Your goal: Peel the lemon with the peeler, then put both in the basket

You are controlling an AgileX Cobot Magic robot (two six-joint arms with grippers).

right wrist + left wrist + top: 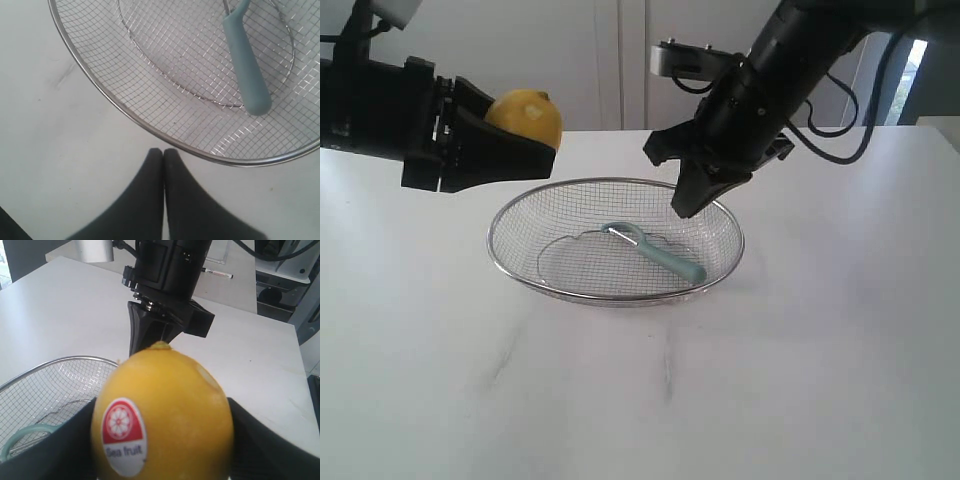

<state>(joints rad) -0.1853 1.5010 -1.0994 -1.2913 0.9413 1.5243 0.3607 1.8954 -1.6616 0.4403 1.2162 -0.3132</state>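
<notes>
Left gripper (527, 138) holds the lemon (170, 390), sticker (123, 436) apparently "Sea fruit"; right gripper (163, 153) closed, empty.

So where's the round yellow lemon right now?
In the exterior view the round yellow lemon is up on the left, held in the black left gripper, above and left of the silver wire-mesh basket, not in it.

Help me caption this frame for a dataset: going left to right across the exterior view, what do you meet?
The lemon, held by the left gripper → peeler. Left out: the basket, which spans both, and the shut right gripper, which overlaps the peeler.
</notes>
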